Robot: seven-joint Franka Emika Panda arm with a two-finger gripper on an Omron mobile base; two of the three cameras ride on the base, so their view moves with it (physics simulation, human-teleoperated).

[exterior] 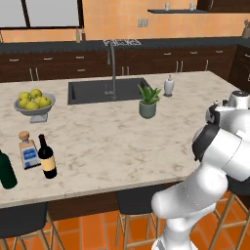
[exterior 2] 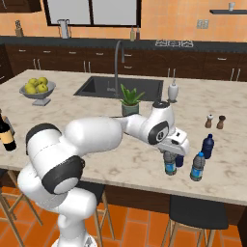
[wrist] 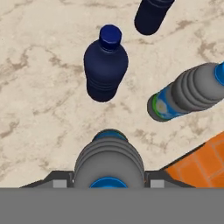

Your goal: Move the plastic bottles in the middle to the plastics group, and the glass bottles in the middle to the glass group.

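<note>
My gripper (exterior 2: 170, 155) is shut on a clear plastic bottle (exterior 2: 170, 165) with a blue cap and label, held upright at the counter's near right edge. In the hand view that bottle (wrist: 108, 162) sits between the fingers (wrist: 62, 179). A dark blue bottle (wrist: 105, 65) stands just beyond it. A second clear bottle (exterior 2: 197, 166) and a second dark blue bottle (exterior 2: 207, 146) stand to the right. Far to the left, the wine bottle (exterior: 47, 157) stands beside the square clear bottle (exterior: 28, 150) and the dark green bottle (exterior: 7, 170).
A potted plant (exterior 2: 129, 102) stands behind the arm, near the sink (exterior 2: 120, 87). Salt and pepper shakers (exterior 2: 215, 121) are at the right, a soap dispenser (exterior 2: 172, 90) further back, and a bowl of lemons (exterior: 34, 103) at the left. Stools (exterior 2: 198, 214) line the counter's near edge.
</note>
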